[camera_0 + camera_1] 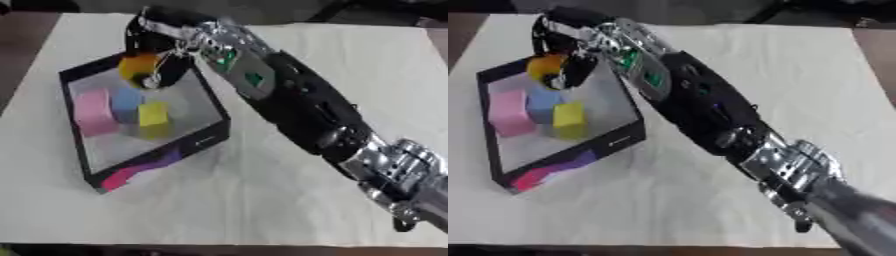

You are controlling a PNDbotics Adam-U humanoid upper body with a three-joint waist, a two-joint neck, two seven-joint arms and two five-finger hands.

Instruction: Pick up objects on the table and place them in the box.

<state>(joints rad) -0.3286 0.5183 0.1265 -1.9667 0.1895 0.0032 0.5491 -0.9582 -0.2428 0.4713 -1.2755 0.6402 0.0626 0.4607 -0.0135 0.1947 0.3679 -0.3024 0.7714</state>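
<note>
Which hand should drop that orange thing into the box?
The right hand: it already holds the orange object above the box. The left hand is not in view.

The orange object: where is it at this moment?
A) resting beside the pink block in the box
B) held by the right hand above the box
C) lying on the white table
B: the right hand has its fingers curled around the orange object, over the box.
</note>
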